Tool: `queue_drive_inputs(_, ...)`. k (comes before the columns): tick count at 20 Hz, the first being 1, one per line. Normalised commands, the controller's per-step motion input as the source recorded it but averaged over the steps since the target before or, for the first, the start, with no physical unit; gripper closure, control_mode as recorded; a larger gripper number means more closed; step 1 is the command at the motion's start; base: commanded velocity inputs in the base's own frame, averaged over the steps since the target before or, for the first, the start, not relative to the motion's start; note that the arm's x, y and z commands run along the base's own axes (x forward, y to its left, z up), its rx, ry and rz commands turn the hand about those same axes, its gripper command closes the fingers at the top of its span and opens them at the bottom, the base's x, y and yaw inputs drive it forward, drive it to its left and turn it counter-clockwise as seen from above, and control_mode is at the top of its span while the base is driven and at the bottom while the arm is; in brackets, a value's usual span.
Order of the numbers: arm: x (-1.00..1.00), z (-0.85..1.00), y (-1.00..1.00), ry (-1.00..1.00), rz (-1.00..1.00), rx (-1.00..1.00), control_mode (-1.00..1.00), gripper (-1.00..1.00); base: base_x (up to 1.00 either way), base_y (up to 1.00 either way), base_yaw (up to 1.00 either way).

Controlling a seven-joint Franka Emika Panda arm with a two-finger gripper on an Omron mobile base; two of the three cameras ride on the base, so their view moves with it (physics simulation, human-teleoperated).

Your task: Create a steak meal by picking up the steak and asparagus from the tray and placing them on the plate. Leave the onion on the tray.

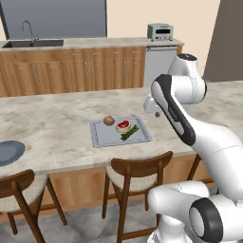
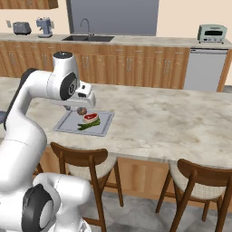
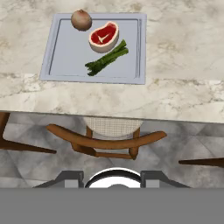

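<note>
Tabletop (image 1: 57,126): I see marble.
Tray (image 3: 65,57): steak (image 3: 104,36), asparagus (image 3: 107,57), onion (image 3: 81,19).
Fingers: open, empty.

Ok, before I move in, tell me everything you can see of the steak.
The steak is a small raw-looking slab, red in the middle with a pale whitish-pink fat rim. It lies flat on the light grey tray, toward its far side in the hand view. The onion sits beside it and the asparagus lies on its near side; whether either touches it cannot be told. Nothing grips it.
</note>
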Motion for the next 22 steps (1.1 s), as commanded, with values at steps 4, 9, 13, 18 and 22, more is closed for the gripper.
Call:
queue_drive_inputs(4,-0.18,0.00,0.00,0.00,0.00,0.00,-1.00,-1.00,0.00,0.00,0.00)
queue_drive_inputs(9,-0.45,-0.12,0.00,-0.03,-0.01,0.00,-1.00,-1.00,0.00,0.00,0.00)
queue_drive_inputs(13,-0.36,-0.04,-0.02,-0.04,0.00,0.00,-1.00,-1.00,0.00,0.00,0.00)
queue_drive_inputs(18,-0.22,-0.03,0.00,0.00,0.00,0.00,-1.00,-1.00,0.00,0.00,0.00)
queue_drive_inputs(22,-0.33,-0.08,0.00,-0.08,0.01,0.00,-1.00,-1.00,0.00,0.00,0.00)
